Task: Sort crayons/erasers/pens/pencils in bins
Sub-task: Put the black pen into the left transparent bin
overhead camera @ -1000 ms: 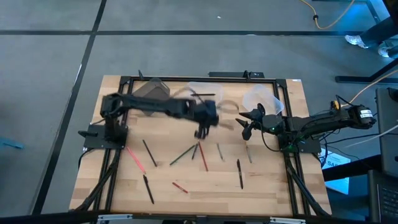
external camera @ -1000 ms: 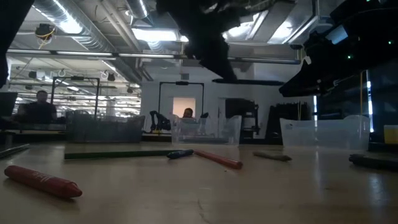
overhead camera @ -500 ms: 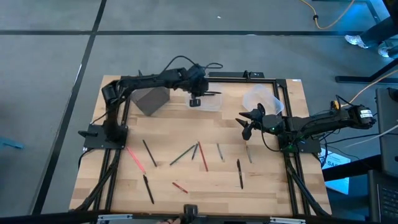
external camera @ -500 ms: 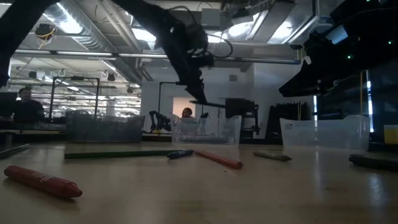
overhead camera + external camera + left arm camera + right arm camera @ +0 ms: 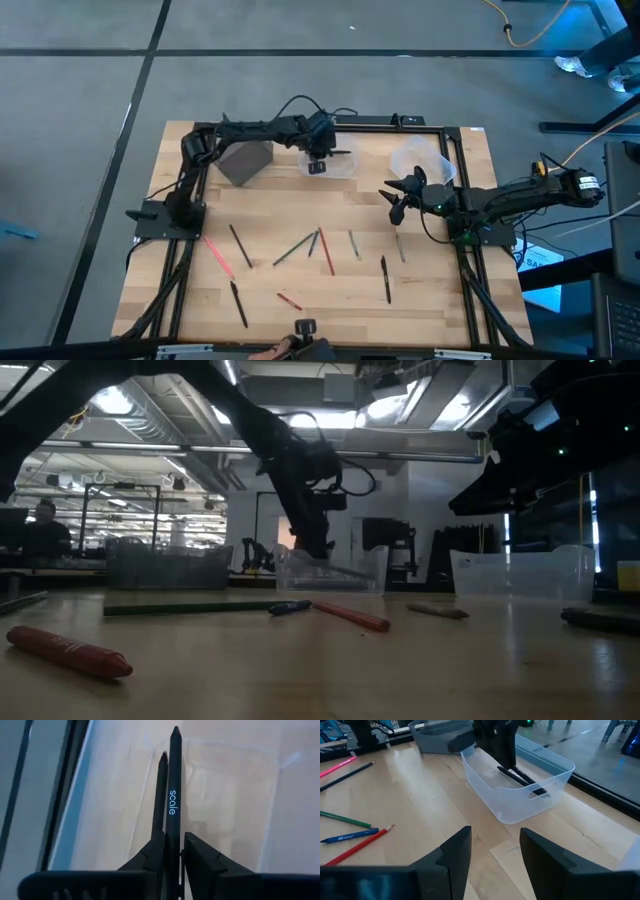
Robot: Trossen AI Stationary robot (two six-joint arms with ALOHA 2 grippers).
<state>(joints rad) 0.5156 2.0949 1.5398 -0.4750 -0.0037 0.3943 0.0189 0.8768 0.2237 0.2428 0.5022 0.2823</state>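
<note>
Left gripper [image 5: 317, 160], upper centre of the high view, holds a black pen [image 5: 173, 805] between its fingers inside the clear squarish tub [image 5: 520, 790]. Right gripper [image 5: 397, 196] waits open at centre right. Risk: the long pen may catch the tub's rim on release and tip out.

My low view backlit by ceiling lights [image 5: 110, 402], arms silhouetted; overhead even, soft; glare on tabletop [image 5: 520, 650].
</note>
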